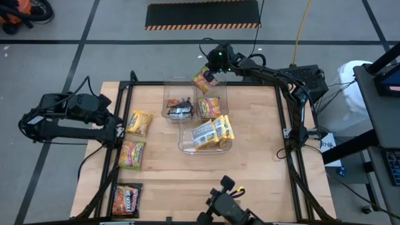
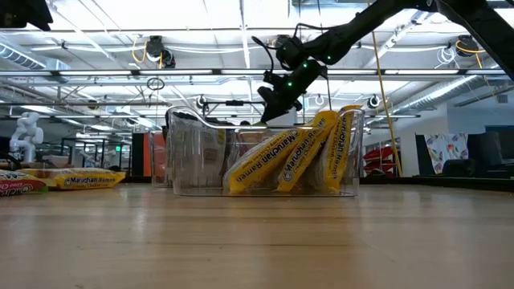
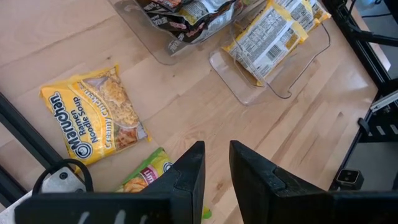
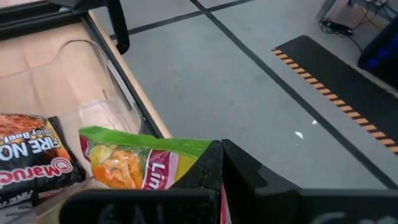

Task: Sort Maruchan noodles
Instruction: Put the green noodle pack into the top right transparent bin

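Upper centre of high view: right gripper [image 1: 210,73] clamped on a lime-green packet [image 1: 202,80], held above far edge of clear bins [image 1: 170,87]. Below it, bins hold dark packets [image 1: 180,109], another lime-green pkt [image 1: 209,107] and yellow packets [image 1: 212,132]. Left side: left gripper [image 1: 119,132], fingers narrowly apart, empty, left of loose yellow packet [image 1: 140,122] and lime pkt [image 1: 132,154]; dark pkt [image 1: 127,200] at lower left.

Lime packet [image 4: 134,163] part hidden behind right fingers [image 4: 205,171].
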`<action>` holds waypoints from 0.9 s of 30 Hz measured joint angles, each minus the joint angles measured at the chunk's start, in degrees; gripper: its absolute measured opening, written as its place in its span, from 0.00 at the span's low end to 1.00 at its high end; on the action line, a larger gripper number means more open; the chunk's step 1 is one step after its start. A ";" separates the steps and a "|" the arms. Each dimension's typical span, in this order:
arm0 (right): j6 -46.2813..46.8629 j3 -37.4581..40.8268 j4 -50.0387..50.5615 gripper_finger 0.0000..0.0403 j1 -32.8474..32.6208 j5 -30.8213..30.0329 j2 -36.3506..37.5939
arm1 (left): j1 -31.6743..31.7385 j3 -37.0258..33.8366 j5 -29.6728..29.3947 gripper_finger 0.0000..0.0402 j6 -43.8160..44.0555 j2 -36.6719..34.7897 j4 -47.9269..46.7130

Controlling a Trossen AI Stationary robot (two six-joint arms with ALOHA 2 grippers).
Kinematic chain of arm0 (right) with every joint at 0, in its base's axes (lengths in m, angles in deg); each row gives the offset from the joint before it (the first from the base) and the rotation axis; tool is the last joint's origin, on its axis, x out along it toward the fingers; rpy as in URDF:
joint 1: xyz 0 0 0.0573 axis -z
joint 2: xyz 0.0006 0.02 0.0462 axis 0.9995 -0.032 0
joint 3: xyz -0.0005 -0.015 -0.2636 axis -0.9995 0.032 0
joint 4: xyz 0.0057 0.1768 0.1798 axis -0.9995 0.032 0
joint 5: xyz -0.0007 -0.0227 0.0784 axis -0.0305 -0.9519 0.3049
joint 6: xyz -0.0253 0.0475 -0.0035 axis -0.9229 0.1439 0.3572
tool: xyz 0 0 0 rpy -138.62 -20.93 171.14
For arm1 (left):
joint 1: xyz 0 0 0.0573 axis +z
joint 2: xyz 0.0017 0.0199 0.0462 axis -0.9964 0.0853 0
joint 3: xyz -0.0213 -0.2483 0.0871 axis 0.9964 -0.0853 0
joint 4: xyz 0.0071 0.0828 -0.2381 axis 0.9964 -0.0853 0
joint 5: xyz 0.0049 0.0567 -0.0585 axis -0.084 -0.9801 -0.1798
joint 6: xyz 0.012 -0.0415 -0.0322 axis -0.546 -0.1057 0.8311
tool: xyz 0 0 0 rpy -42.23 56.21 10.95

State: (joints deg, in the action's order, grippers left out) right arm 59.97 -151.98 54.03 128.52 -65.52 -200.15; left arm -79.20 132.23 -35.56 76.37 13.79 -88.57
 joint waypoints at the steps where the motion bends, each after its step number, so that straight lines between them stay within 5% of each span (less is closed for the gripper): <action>1: 0.41 0.00 0.00 0.00 -0.12 -0.06 0.00 | 0.00 0.00 0.02 0.20 0.00 0.00 0.00; 18: 10.45 0.33 -0.37 0.00 -0.48 -1.43 0.02 | -0.01 0.00 0.02 0.20 -0.15 -0.02 0.00; 27: 13.99 9.41 -6.26 0.00 -0.60 -2.50 0.28 | 0.01 0.00 0.02 0.20 -0.22 0.00 -0.02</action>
State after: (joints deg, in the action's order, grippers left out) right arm 73.96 -142.56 47.77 127.93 -68.01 -199.86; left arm -79.19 132.23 -35.55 76.16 13.79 -88.59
